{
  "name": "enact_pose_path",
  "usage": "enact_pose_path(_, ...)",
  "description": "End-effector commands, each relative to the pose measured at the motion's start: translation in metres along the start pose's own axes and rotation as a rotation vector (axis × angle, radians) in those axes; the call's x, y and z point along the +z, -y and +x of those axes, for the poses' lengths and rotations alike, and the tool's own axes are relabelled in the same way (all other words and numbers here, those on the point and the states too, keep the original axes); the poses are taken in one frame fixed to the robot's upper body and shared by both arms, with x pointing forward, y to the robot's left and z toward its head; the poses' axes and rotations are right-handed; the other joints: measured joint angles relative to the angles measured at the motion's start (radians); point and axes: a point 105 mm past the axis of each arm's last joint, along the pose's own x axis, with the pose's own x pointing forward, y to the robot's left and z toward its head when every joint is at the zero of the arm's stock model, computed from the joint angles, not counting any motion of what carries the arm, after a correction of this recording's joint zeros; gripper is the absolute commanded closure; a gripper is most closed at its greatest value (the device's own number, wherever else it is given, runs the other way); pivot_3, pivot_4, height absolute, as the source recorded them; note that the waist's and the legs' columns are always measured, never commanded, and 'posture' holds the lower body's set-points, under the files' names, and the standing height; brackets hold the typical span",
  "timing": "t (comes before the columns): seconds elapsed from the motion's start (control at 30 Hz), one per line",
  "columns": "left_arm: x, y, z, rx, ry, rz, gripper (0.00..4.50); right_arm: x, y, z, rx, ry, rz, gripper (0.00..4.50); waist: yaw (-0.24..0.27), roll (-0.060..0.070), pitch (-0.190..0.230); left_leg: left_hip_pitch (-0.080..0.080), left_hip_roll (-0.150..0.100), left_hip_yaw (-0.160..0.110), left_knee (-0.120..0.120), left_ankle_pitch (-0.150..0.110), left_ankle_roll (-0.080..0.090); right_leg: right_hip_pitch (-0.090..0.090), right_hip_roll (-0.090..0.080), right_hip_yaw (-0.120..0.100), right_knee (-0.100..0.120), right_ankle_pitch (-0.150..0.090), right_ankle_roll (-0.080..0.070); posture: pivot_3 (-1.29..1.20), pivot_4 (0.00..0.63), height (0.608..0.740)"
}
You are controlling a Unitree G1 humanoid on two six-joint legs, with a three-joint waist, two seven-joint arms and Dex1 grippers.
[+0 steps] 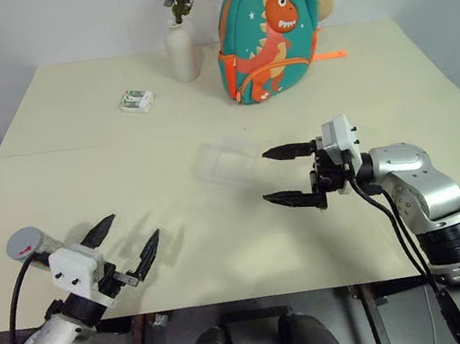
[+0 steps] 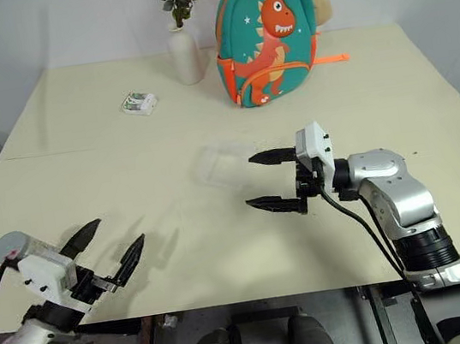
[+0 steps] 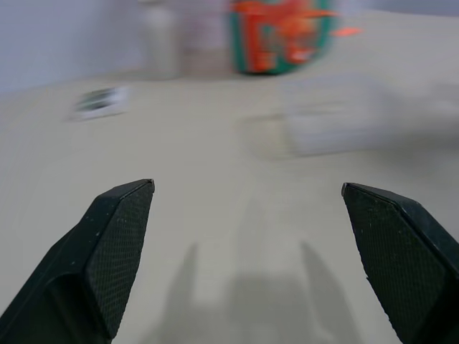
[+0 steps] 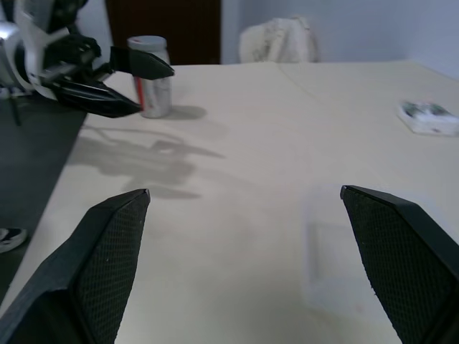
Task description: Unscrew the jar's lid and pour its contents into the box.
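Jar [image 1: 26, 244]: small cylinder, grey lid [image 1: 22, 241] still on, red mark on lid top; stands at table's [image 1: 224, 251] near-left corner, about 8 o'clock from table centre, just behind left gripper's mount. In right wrist view its side looks pale with red patch; contents not discernible.

Box [image 1: 227, 160]: shallow, transparent, rounded corners, faint against table; near centre, at 9 o'clock of right gripper.

Left gripper [image 1: 128, 242]: fingers spread wide, empty, above table.

Right gripper [image 1: 281, 175]: fingers spread, empty, tips toward box.
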Motion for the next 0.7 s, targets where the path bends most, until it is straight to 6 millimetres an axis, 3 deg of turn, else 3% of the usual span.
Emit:
enact_pose_path(0.03,0.005,-0.001,-0.015,0.144,0.006,0.027,0.04,0.007,-0.001,0.001,0.018,0.033,-0.023,0.00,0.005,0.000,0.000,0.000,0.000,0.000,0.000,0.000,0.000,0.000,0.000,-0.001,0.000,0.000,0.000,0.00,0.150,0.740)
enact_pose_path(0.13,-0.006,0.001,-0.029,0.309,-0.034,-0.071,0.04,0.003,-0.006,0.001,0.032,0.037,-0.006,0.00,0.004,-0.001,0.000,-0.001,0.000,0.001,0.000,-0.001,0.001,0.000,0.000,0.000,-0.001,0.000,0.000,0.00,0.150,0.740)
enact_pose_path(0.23,-0.013,0.004,-0.033,0.364,-0.063,-0.089,0.04,0.002,-0.010,0.002,0.037,0.039,0.000,0.00,0.005,-0.001,0.000,-0.001,0.000,0.001,0.000,-0.001,0.001,0.000,0.000,0.000,-0.002,0.000,0.000,0.00,0.150,0.740)
enact_pose_path(0.43,-0.020,-0.014,-0.048,0.559,-0.166,0.053,0.04,0.003,-0.009,0.003,0.034,0.042,0.000,0.00,0.002,-0.001,0.000,-0.001,0.000,0.002,0.001,-0.001,0.001,0.000,0.002,0.001,-0.001,0.000,0.000,0.00,0.150,0.740)
enact_pose_path(0.6,-0.019,-0.035,-0.052,0.719,-0.156,0.064,0.04,0.002,-0.012,0.001,0.032,0.040,0.004,0.00,0.005,-0.001,0.000,-0.001,0.000,0.002,0.002,-0.001,0.001,0.000,0.002,0.000,-0.001,0.000,-0.001,0.00,0.150,0.740)
enact_pose_path(0.7,-0.021,-0.036,-0.054,0.754,-0.171,0.056,0.04,0.002,-0.011,-0.001,0.027,0.040,0.003,0.00,0.004,-0.001,0.000,-0.001,0.000,0.002,0.002,-0.001,0.001,0.000,0.002,0.000,-0.001,0.000,0.000,0.00,0.150,0.740)
